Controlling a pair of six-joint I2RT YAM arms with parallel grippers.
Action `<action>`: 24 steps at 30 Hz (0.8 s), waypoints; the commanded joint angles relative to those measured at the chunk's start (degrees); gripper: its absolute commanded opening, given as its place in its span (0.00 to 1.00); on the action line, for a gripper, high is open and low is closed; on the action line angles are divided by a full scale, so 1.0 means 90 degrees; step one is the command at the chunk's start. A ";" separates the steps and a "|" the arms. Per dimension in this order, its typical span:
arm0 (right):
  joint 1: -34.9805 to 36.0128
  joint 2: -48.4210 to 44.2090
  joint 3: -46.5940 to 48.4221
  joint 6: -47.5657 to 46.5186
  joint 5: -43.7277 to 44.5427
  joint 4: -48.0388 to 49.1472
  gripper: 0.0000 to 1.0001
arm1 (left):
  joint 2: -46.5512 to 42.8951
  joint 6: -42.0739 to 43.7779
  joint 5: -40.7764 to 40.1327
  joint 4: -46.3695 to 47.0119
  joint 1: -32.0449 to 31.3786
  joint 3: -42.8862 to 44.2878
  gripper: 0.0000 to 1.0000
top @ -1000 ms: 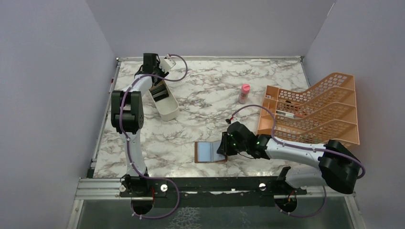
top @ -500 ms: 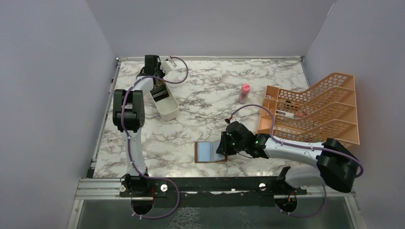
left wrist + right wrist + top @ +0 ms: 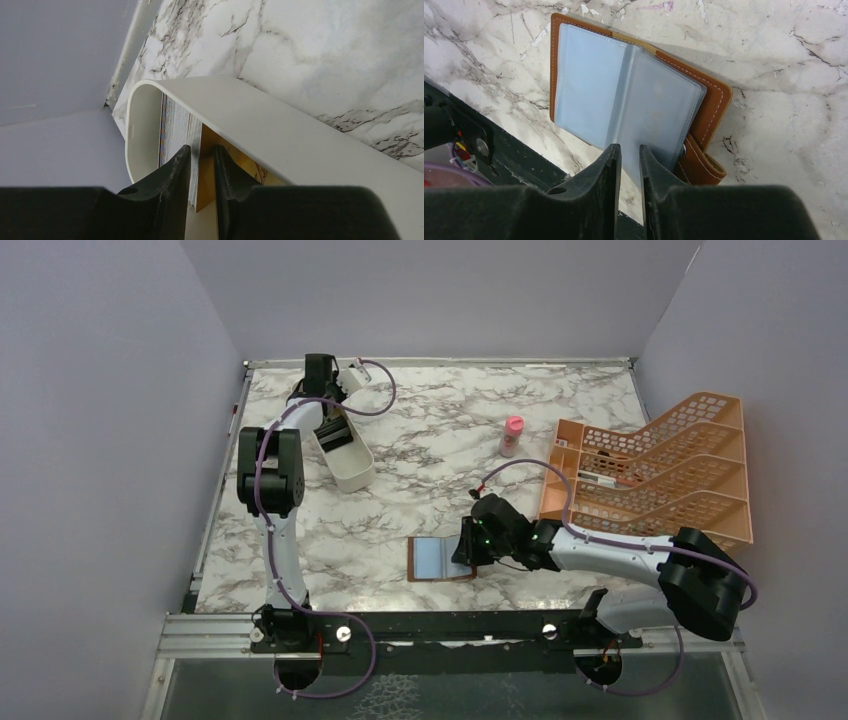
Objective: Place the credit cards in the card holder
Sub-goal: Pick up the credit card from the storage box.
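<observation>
Between the jaws of the left gripper (image 3: 202, 151), down inside the white tray (image 3: 300, 140), stands a slice of the credit cards (image 3: 175, 125). Several striped card edges and one yellow-gold card fill the narrow gap, with both fingers close against them, though I cannot tell whether they pinch the cards. More cards stand on edge beside the fingers, toward the tray's rounded end. The tray lies near the far left corner of the marble surface (image 3: 325, 60), close to the grey wall (image 3: 60, 55). Across the surface, the right gripper (image 3: 629, 150) holds its jaws narrow on the near edge of a blue-grey plastic leaf of the card holder (image 3: 589, 85), not gripping it, and the leaf lies flat under the fingertips. The holder lies open near the front edge, brown cover down, its strap tab just beside the right finger. Farther right stands an orange lattice rack (image 3: 660, 470). A small pink bottle (image 3: 512, 436) stands upright between rack and tray, nearer the rack.
</observation>
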 commanded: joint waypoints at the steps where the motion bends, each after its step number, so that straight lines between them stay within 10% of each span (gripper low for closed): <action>1: 0.0038 0.0030 0.0154 0.0047 -0.0113 0.0050 0.25 | 0.0080 0.0133 -0.0256 0.0086 0.0002 0.0318 0.25; 24: 0.0036 0.0105 0.0141 0.0023 -0.0196 0.0175 0.25 | -0.0330 -0.0465 0.0215 -0.0642 -0.0068 0.0487 0.00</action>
